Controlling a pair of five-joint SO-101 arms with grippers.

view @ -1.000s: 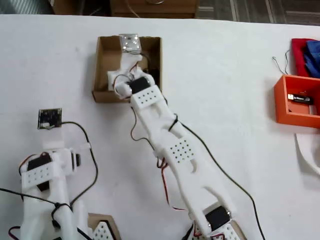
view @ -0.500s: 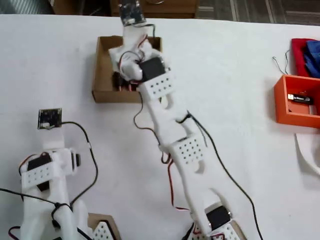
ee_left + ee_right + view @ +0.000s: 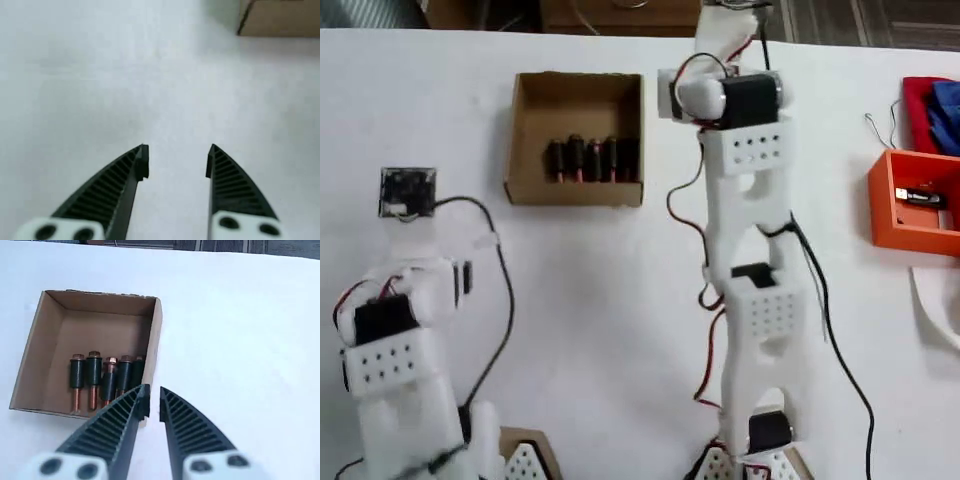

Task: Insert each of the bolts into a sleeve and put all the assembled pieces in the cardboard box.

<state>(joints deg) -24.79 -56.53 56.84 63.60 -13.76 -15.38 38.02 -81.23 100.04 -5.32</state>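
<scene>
Swung clear of the cardboard box (image 3: 575, 82), my right arm (image 3: 750, 300) now lies stretched up the white table (image 3: 860, 350) to the box's right; a second ago its wrist hung right over the box's inside. My left arm (image 3: 390, 370) has shifted a little as well, keeping to its own side and well apart from the box.

With the wrist out of the way, the box shows what it holds. The assembled pieces (image 3: 592, 158) lie side by side in a row on its floor, copper bolts through black sleeves, five as far as I can count from the right wrist view.

My right pincer (image 3: 154, 397) hangs above the table just beside the box's wall, all but closed, a thin slit between the jaws and nothing in it. My left pincer (image 3: 176, 160) stands parted over bare table, also empty.

I see no loose bolt or sleeve on the table, so I judge the job finished or very nearly so.
</scene>
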